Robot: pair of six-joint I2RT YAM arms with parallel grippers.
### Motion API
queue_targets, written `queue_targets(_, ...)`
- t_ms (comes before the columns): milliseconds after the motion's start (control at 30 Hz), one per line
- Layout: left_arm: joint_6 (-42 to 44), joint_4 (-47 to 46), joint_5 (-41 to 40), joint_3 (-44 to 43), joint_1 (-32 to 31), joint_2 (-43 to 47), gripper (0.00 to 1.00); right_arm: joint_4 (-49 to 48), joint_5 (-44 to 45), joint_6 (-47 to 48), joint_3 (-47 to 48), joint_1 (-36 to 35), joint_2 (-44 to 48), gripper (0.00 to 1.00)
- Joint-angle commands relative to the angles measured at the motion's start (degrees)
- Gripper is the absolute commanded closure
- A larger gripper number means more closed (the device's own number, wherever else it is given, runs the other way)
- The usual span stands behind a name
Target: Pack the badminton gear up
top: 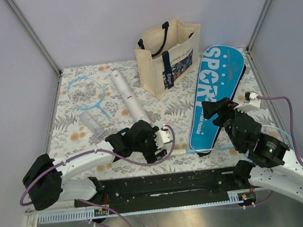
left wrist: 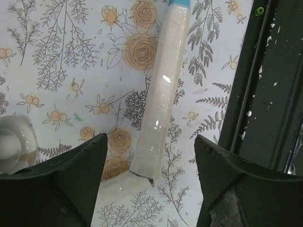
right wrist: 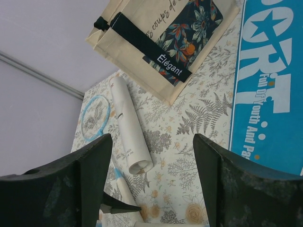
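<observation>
My left pincer (left wrist: 150, 142) hangs wide open over the near racket (left wrist: 163, 94), one finger on each side of its white handle and neither touching; it holds nothing. The handle looks glossy and smooth, so I judge a pinch this close to the butt end could slip. It could also let the long frame pivot and droop. The black rail (left wrist: 270, 94) runs just beside my outer finger, and a descent drifting that way would knock it. The white tube's open end sits near the other finger and could get nudged.

From above, the racket's thin blue shaft runs across the front of the worktop (top: 173, 111) toward my right arm. Its head seems to lie partly beneath that arm. If I lift or drag the handle, the head may catch there.

My right pincer (right wrist: 151, 139) is also spread wide and empty, poised above the lower part of the blue case (top: 219, 84). I cannot tell whether the case is zipped; if it is, nothing goes in until it is opened.

Farther back, the white tube (top: 129, 97) lies on the worktop and may roll if bumped. The far racket (top: 85, 93) lies beside it at the left. The tote bag (top: 169, 51) stands upright between the tube and the case, crowding any sweep across the back.
</observation>
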State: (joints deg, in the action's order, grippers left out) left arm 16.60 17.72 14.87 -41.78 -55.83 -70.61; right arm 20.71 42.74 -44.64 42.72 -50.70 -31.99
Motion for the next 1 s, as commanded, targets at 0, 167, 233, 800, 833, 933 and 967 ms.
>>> queue_targets(0,2.3,-9.3,1.1,-1.0,-1.7,-4.0,0.24,-1.5,5.1,0.8,-1.1,-0.2,3.1,0.22)
queue_targets(167,1.8,-13.1,-0.4,0.4,-4.6,-8.8,0.28,-1.1,5.3,0.9,-1.1,-0.3,4.3,0.22)
queue_targets(233,1.4,-14.2,-0.6,0.8,-5.4,-10.0,0.30,-1.2,5.1,0.8,-1.1,-0.3,4.2,0.22)
queue_targets(800,-1.3,-20.0,-7.8,2.5,-6.8,-13.9,0.75,-1.1,3.7,-2.5,-1.8,-0.3,2.1,0.24)
queue_targets(833,-2.0,-19.9,-7.9,2.7,-6.8,-13.2,0.80,-1.1,3.8,-2.8,-1.9,-0.3,1.9,0.24)
queue_targets(933,-4.7,-19.7,-7.1,3.2,-6.8,-9.6,0.91,-1.0,2.5,-4.7,-2.4,-0.3,1.1,0.24)
queue_targets(967,-6.0,-19.6,-7.0,3.1,-6.8,-8.4,0.97,-1.1,2.1,-5.2,-2.6,-0.3,0.6,0.24)
